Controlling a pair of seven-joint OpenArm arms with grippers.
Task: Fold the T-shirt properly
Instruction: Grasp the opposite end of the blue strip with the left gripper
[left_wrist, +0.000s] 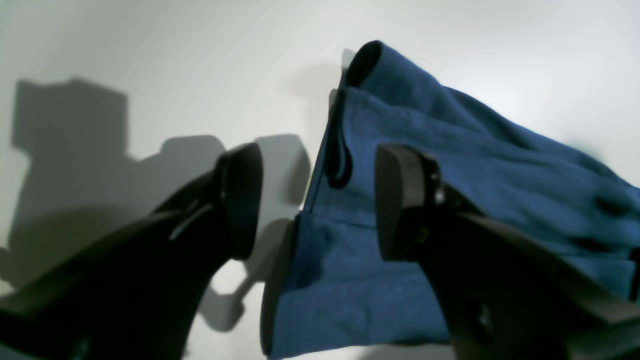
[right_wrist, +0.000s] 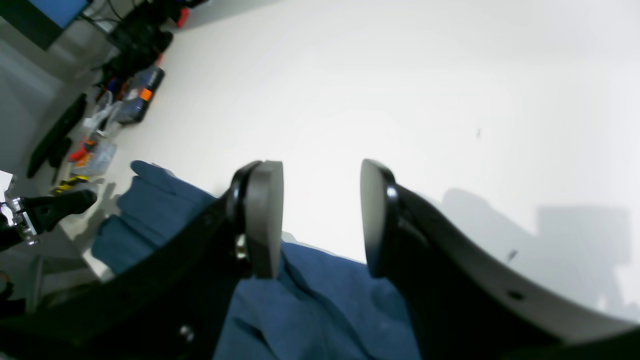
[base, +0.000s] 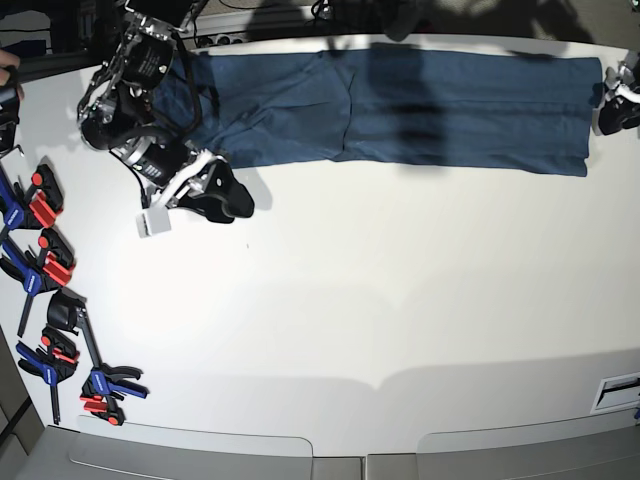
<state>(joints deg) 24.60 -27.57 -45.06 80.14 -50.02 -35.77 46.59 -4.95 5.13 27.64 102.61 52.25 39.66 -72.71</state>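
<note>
Currently mid-fold: T-shirt (base: 400, 108) already narrowed into a long band along the 12 o'clock edge of the white counter (base: 350, 300), long axis running 9-to-3 in base view.

Scanning left to right in base view. Clamps (base: 45, 270) stacked along the 9 o'clock counter edge, well apart from the cloth. Right tool (base: 222, 195) at about 10 o'clock, just off the band's near-left corner, cloth lying toward 12 from it. Right wrist view confirms: tool (right_wrist: 320, 220) with pads apart, nothing between them, bare counter in the gap, blue fabric (right_wrist: 310, 305) bunched below and beside the pads. Left end of the band looks rumpled there, rest flatter.

Far right, about 2 o'clock: left tool (base: 618, 105) mostly cut off by the frame edge, just beside the band's right end. Left wrist view: tool (left_wrist: 320, 200) spread apart, gripping nothing; one pad over bare counter, other pad in front of the shirt's folded edge (left_wrist: 350, 240).

Key relation: each arm sits at its own end of the long axis, so next fold likely end-to-end. Right arm nearer the messy end; likely needs smoothing or a clean corner pinch first.
</note>
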